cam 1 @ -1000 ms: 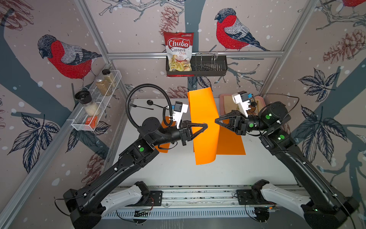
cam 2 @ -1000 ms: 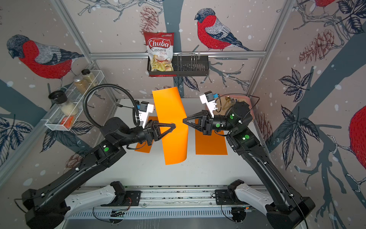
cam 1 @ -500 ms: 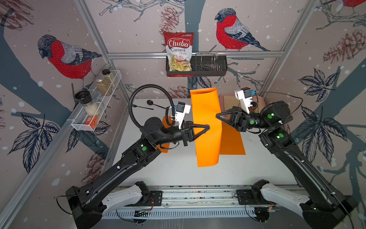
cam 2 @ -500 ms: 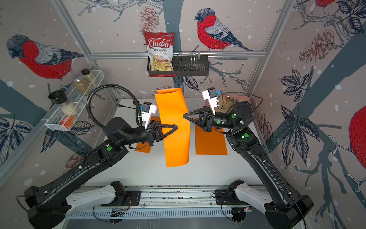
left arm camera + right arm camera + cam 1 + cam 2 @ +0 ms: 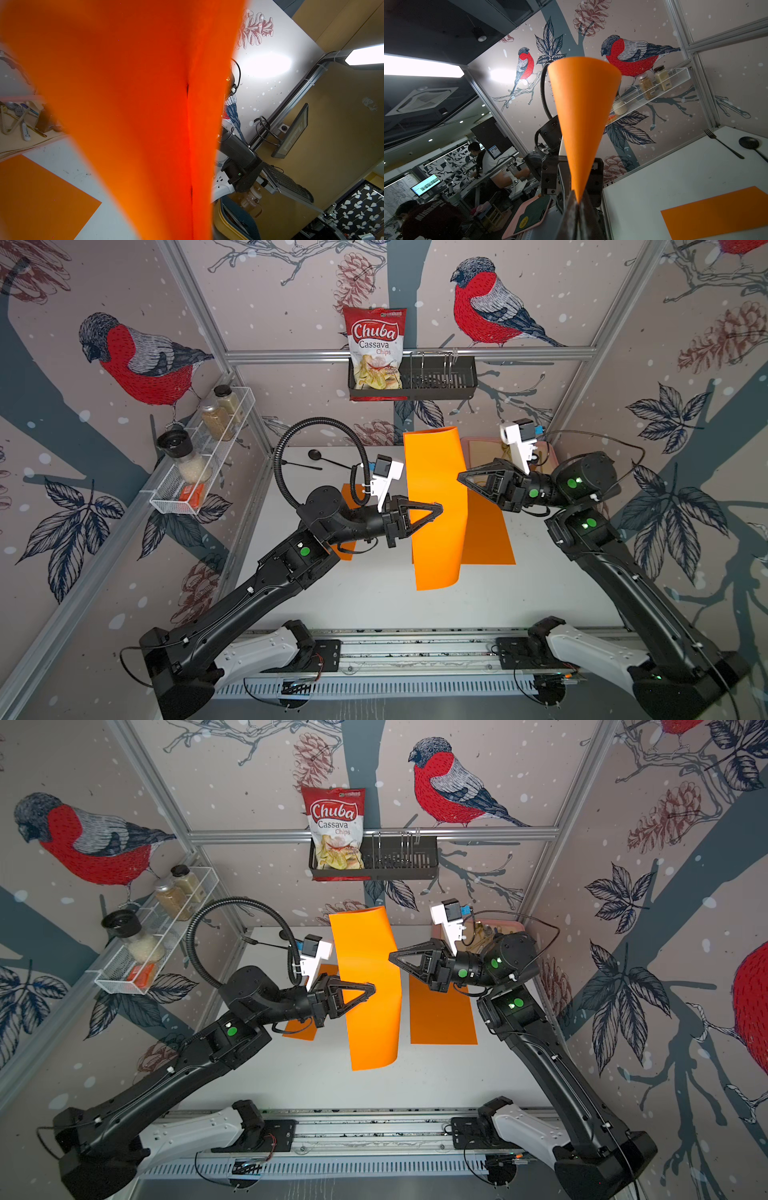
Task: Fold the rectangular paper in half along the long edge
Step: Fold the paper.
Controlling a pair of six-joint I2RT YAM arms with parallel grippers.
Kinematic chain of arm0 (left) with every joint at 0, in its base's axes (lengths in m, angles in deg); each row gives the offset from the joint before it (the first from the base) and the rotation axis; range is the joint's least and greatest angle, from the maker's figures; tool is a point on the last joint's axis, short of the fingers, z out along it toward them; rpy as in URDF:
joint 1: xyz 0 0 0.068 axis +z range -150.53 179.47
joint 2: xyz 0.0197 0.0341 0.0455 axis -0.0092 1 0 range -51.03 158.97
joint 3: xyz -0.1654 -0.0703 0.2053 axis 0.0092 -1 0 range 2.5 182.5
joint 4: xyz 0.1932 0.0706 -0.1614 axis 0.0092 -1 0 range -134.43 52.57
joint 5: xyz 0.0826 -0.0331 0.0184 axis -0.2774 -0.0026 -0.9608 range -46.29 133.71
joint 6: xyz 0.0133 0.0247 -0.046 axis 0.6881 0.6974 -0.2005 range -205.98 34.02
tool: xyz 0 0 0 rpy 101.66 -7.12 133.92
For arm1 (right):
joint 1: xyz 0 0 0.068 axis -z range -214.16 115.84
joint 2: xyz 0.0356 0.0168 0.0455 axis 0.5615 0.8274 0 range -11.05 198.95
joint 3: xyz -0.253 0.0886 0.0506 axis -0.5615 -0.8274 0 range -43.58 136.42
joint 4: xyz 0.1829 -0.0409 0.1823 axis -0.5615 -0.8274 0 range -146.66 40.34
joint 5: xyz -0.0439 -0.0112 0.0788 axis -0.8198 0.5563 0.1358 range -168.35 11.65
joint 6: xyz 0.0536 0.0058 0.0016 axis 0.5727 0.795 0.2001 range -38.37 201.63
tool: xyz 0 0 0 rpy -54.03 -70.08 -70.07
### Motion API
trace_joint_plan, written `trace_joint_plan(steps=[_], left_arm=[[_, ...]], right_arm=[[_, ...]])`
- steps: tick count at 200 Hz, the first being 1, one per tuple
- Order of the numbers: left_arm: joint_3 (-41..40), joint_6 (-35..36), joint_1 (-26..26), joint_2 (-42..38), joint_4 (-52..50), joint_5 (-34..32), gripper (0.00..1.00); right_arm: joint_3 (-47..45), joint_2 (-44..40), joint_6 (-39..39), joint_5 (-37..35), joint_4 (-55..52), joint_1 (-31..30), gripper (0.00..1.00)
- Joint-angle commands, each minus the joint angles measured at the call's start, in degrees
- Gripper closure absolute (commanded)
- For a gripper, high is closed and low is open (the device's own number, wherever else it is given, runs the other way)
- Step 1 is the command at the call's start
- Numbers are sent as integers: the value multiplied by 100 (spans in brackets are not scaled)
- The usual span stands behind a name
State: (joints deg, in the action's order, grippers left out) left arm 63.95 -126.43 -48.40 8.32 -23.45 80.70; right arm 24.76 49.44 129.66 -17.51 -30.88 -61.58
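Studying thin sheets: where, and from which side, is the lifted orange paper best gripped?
Probably by the middle of its long edges, one gripper coming in from each side. The lifted orange paper is thin and bows, so only edges pinch well; the left gripper and right gripper are shut on it.

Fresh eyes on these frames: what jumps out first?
First the orange paper, held in mid-air at the cell's middle and bowed along its length. The left gripper pinches one side of it and the right gripper the opposite side. Next come another orange sheet lying flat on the table below, and the red Chuba chips bag standing in the black rack on the back wall.
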Motion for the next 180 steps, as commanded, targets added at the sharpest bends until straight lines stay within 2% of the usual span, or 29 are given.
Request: trace_joint_plan(steps=[1,6,12,18,24,34,53,61,65,76,93,101,107,124,143,153,169,180], left_arm=[[42,101,-59,15,71,71,100],[47,108,-60,23,62,72,100],[59,124,-72,24,36,65,100],[63,139,-73,24,20,54,100],[71,148,-72,15,-3,53,100],[86,176,-82,14,-30,36,100],[103,186,-92,6,-64,25,100],[98,191,-88,6,-71,28,100],[97,194,-98,6,-71,29,100],[107,198,-100,6,-83,30,100],[122,212,-121,28,-96,36,100],[135,221,-130,32,-112,45,100],[144,230,-134,40,-123,36,100],[171,243,-148,58,-141,47,100],[180,256,-174,75,-150,54,100],[175,248,-195,81,-143,46,100],[191,250,-212,85,-141,47,100],[190,262,-229,94,-152,49,100]], right_arm=[[59,-6,92,-72,486,16,100],[80,-10,95,-79,471,17,100],[115,13,92,-98,436,24,90],[135,36,109,-85,447,36,88],[148,50,119,-64,463,38,90],[153,51,119,-63,482,52,100],[171,46,125,-77,506,66,100],[193,59,140,-103,499,89,90],[204,67,159,-99,514,106,89],[209,85,189,-90,577,131,100],[215,87,215,-113,628,154,100],[232,97,235,-137,622,177,90],[244,106,254,-137,641,196,88],[223,111,330,-136,773,236,100],[229,101,373,-135,846,269,100],[267,120,395,-149,846,290,94],[264,130,461,-125,960,307,100],[265,119,479,-144,992,332,100]])
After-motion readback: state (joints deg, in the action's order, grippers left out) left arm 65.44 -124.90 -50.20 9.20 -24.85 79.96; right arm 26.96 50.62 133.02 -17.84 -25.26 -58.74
